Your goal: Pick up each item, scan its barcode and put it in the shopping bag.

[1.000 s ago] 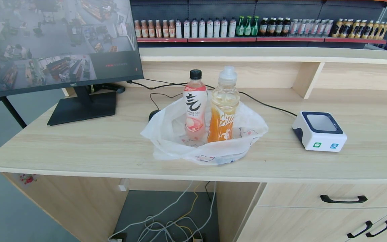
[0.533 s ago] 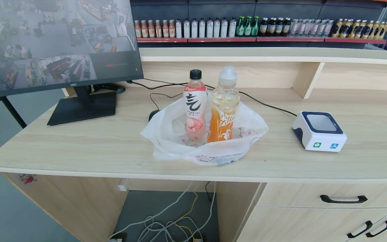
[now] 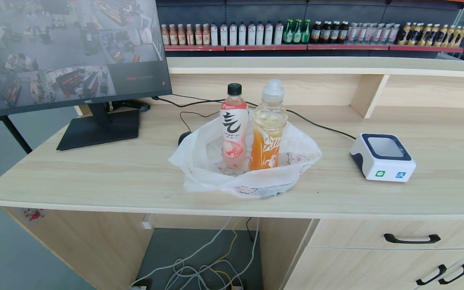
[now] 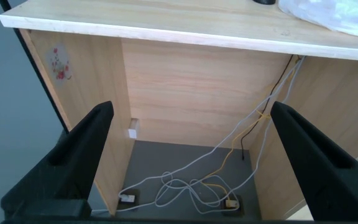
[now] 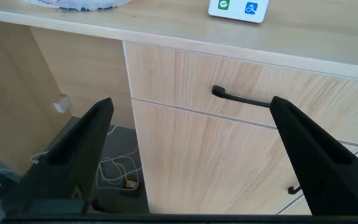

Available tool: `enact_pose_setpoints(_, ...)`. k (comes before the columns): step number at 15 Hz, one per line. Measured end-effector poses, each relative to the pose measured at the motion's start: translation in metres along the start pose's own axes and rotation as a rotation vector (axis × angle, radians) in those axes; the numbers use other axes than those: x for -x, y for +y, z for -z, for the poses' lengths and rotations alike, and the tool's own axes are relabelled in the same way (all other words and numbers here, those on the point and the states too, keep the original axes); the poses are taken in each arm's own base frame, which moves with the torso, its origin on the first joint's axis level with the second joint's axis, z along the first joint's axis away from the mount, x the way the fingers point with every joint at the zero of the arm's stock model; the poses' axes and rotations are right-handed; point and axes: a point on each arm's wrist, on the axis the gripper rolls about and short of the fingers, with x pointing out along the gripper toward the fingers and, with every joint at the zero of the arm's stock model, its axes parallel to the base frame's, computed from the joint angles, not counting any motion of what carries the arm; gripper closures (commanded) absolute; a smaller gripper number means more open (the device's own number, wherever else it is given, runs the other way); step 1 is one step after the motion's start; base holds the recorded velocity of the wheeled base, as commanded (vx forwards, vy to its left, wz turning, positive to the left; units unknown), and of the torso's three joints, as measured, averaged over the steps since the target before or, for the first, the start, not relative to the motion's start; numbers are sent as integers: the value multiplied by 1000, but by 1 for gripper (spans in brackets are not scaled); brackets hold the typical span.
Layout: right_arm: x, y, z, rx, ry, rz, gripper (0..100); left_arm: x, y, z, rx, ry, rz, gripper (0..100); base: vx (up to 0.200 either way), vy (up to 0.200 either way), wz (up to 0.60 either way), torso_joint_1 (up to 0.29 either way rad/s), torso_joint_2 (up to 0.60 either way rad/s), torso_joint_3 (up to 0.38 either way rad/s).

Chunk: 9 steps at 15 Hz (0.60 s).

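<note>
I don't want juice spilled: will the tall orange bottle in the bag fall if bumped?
It could tip: the orange bottle is tall and narrow, standing on soft shopping bag plastic. It looks fairly full, so probably heavy for its size. The pink bottle close beside it might catch it.

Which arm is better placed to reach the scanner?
Right, probably: the white box-shaped scanner sits at the wooden counter's right, above the right gripper; the left gripper is below the white plastic bag.
</note>
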Motion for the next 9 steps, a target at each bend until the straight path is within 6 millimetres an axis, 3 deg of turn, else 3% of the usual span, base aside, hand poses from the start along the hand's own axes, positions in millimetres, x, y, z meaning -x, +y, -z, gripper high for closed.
enact_pose_setpoints(9, 0, 0, 0, 0, 0, 0, 0, 0, 0, 0, 3, 0, -1, 0, 0, -200, 0, 4, 6, 0)
